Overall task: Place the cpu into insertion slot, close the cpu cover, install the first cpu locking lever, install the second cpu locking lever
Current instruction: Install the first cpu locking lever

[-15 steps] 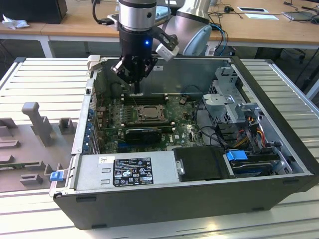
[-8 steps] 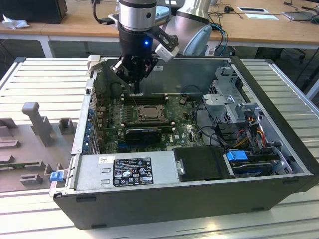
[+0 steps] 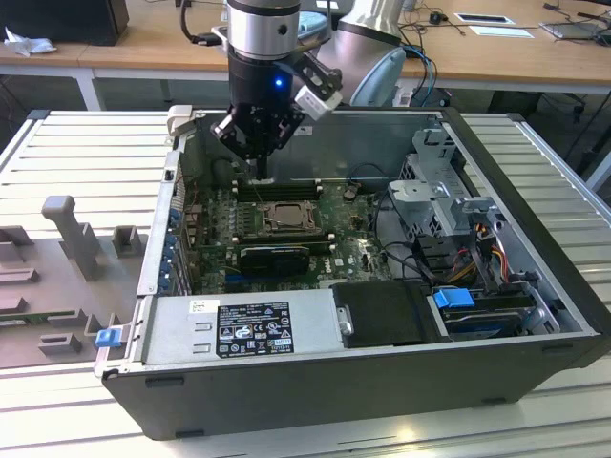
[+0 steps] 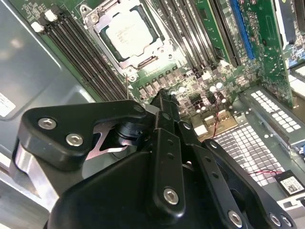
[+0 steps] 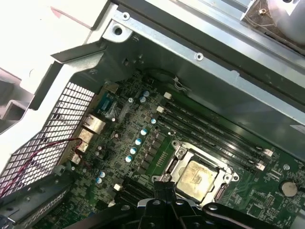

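Note:
The cpu (image 4: pixel 127 34) lies flat in the insertion slot (image 4: pixel 148 61) on the green board, its pale metal top showing. The cpu cover (image 4: pixel 98 25) is down around it as a silvery metal frame. In the exterior view the cpu (image 3: pixel 284 218) sits mid-board, and my gripper (image 3: pixel 260 170) hangs above the memory slots just behind it. The gripper (image 4: pixel 163 95) is shut with nothing between its fingers, a short way from the socket and not touching it. In the first wrist view the fingertips (image 5: pixel 164 183) stand beside the cpu (image 5: pixel 195 177). A thin wire lever (image 4: pixel 127 82) rises by the socket's corner.
The open computer case (image 3: pixel 535 315) walls in the board. Black memory slots (image 4: pixel 81 52) flank the socket. A black card (image 3: pixel 275 256) lies in front of it, a drive cage (image 3: pixel 434 196) and cables at the exterior view's right, and a power supply (image 3: pixel 239 329) along the front.

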